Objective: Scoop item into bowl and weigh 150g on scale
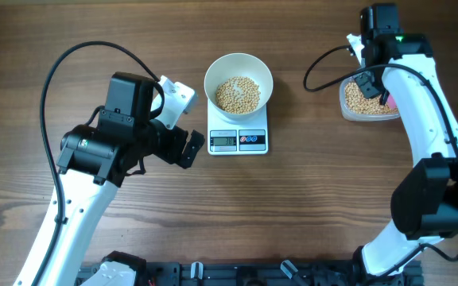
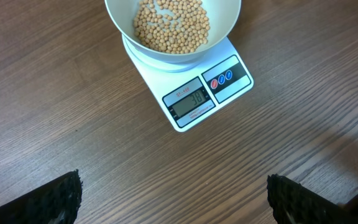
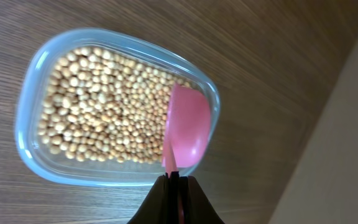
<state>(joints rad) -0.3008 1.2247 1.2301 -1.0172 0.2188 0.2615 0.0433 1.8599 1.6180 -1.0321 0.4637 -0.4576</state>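
- While the left end effector hangs wide open and empty over the left half of the table, it faces the scale and touches nothing.
- Toward the middle of the far edge, the white bowl sits on the scale. A shallow layer of beans covers its bottom, so some scooping is done.
- The display is lit, but its reading is too small to trust, so I cannot judge how close the target weight is.
- Near the far right corner, the right end effector is clamped shut on the handle of a pink scoop. The scoop's cup shows no beans and lies in the clear tub of beans; more loads probably remain.
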